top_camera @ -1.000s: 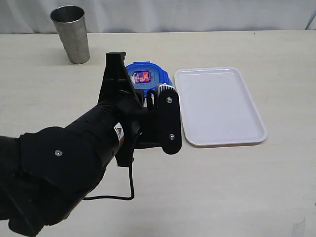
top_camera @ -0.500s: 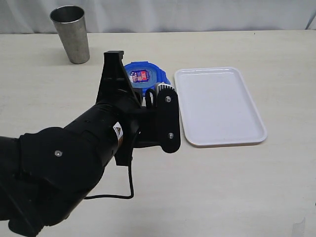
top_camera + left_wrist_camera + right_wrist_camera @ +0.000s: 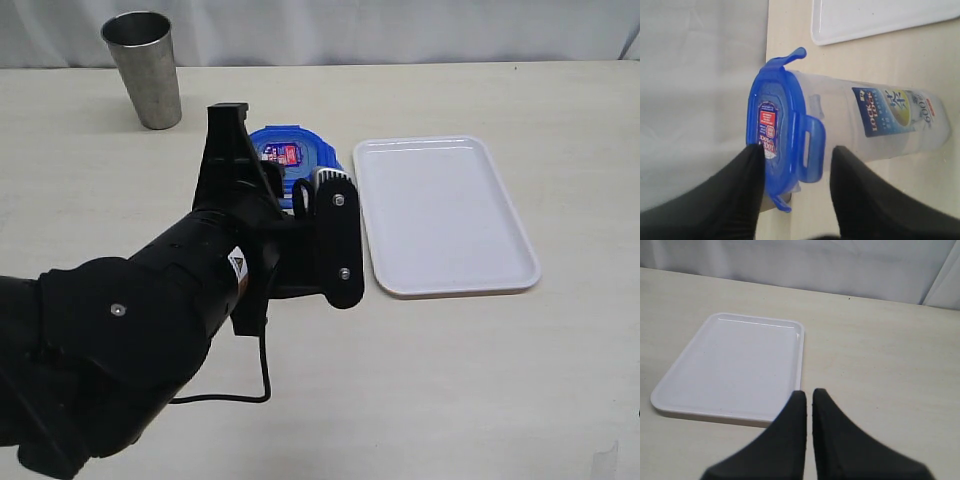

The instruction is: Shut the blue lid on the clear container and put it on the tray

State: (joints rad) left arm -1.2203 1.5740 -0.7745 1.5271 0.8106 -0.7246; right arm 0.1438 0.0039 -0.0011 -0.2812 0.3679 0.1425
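Just beside the left edge of the white tray (image 3: 445,215), but not on it, the clear container (image 3: 840,120) stands upright on a pale tabletop (image 3: 450,380). The blue lid (image 3: 290,155) sits on its mouth, sticker facing up. In the left wrist view, one lid flap is folded down against the container wall while another flares outward. A blue-and-white label (image 3: 892,112) is printed on the container's side. The left gripper (image 3: 797,150) has its jaws parted and straddles the lid's edge: one of its black fingers (image 3: 745,190) lies against the lid's top face, and the other is beside the folded flap, seemingly just clear of it. The right gripper (image 3: 805,396) hangs over the bare table near the tray's rim, jaws pressed together and holding nothing. A steel cup (image 3: 145,68) stands well apart at the table's far left.
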